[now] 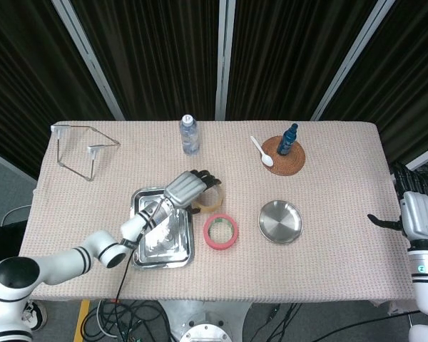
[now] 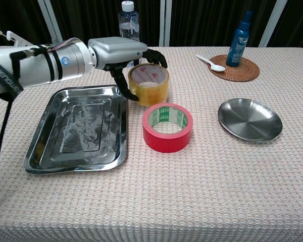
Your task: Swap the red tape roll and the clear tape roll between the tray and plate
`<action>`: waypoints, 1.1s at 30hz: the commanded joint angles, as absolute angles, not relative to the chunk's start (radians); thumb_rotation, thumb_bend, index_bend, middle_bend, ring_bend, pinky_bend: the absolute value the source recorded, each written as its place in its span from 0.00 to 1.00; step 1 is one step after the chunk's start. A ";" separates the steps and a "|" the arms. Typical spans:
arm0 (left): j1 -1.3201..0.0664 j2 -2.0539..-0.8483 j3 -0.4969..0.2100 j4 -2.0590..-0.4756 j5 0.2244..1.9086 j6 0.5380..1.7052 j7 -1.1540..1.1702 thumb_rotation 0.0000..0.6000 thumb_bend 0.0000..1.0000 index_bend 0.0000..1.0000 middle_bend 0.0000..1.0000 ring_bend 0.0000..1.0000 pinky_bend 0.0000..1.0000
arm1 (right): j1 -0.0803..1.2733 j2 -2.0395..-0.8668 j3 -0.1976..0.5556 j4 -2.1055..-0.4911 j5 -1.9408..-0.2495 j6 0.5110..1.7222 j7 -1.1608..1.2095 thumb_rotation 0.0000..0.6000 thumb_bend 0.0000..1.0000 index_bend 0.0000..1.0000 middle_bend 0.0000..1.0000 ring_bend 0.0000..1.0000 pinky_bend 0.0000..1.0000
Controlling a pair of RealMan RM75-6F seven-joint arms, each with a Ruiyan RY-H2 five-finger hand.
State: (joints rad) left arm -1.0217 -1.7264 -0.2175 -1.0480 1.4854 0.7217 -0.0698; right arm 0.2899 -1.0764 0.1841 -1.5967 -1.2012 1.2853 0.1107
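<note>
Left hand (image 2: 122, 54) grips the clear roll (image 2: 149, 83) just behind the red roll (image 2: 167, 126); carry it high past that to the plate (image 2: 250, 120), then lower level

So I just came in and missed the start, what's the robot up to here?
It is swapping two tape rolls. The left hand holds the clear yellowish tape roll out past the right edge of the rectangular steel tray, behind the red tape roll that sits on the cloth. The round steel plate holds nothing yet. The right hand is off at the table's far right edge, fingers apart, holding nothing.
</note>
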 commanded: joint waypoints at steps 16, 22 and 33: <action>-1.007 -1.732 -0.144 -0.921 1.511 0.840 -0.203 1.00 0.13 0.03 0.00 0.01 0.21 | 0.295 -1.099 0.198 -1.596 -1.227 1.273 0.098 1.00 0.00 0.00 0.00 0.00 0.00; -0.902 -1.543 -0.081 -1.233 1.559 0.972 -0.141 1.00 0.11 0.04 0.07 0.01 0.21 | 0.297 -1.096 0.206 -1.590 -1.226 1.264 0.100 1.00 0.00 0.00 0.00 0.00 0.00; -0.923 -1.597 -0.008 -1.273 1.737 1.040 -0.015 1.00 0.11 0.07 0.08 0.01 0.21 | 0.291 -1.083 0.222 -1.594 -1.210 1.259 0.115 1.00 0.00 0.00 0.00 0.00 0.00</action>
